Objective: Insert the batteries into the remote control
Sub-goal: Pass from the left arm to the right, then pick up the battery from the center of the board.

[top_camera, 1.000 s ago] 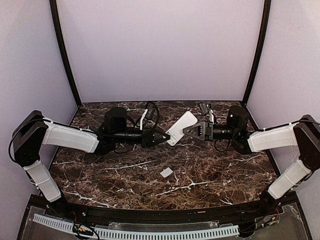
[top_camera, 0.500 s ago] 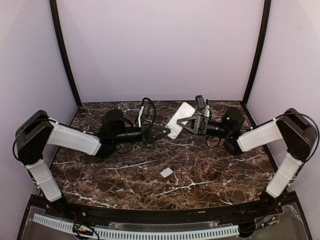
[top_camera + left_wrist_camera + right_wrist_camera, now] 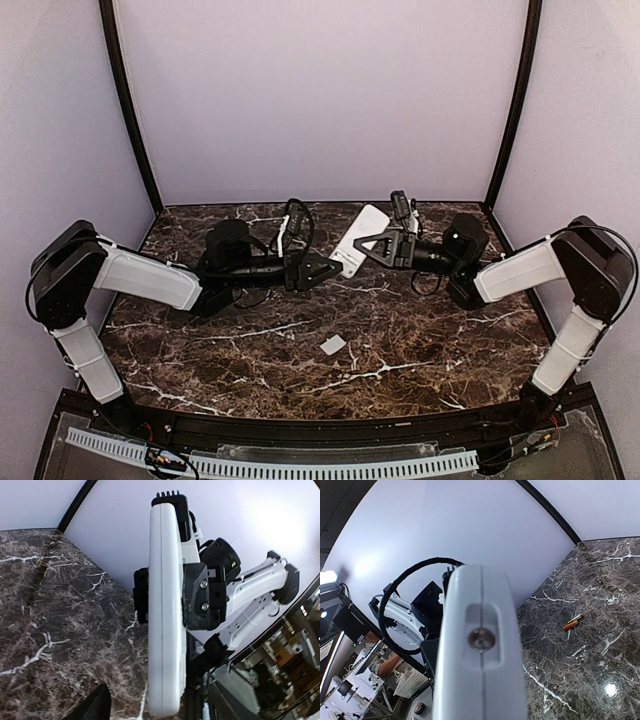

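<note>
remote control (image 3: pixel 362 238) upper centre, airborne; right gripper (image 3: pixel 374 247) clamped across its thickness; left gripper (image 3: pixel 326 268) jaws wide, holding nothing; light, stiff, slick plastic, so grip mid-body; batteries (image 3: pixel 571 624) loose, centre-right of right wrist view

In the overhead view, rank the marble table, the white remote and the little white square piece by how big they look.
Largest: marble table.
Then remote control, held nearer the camera but clearly bigger anyway.
Smallest: white square piece.
</note>
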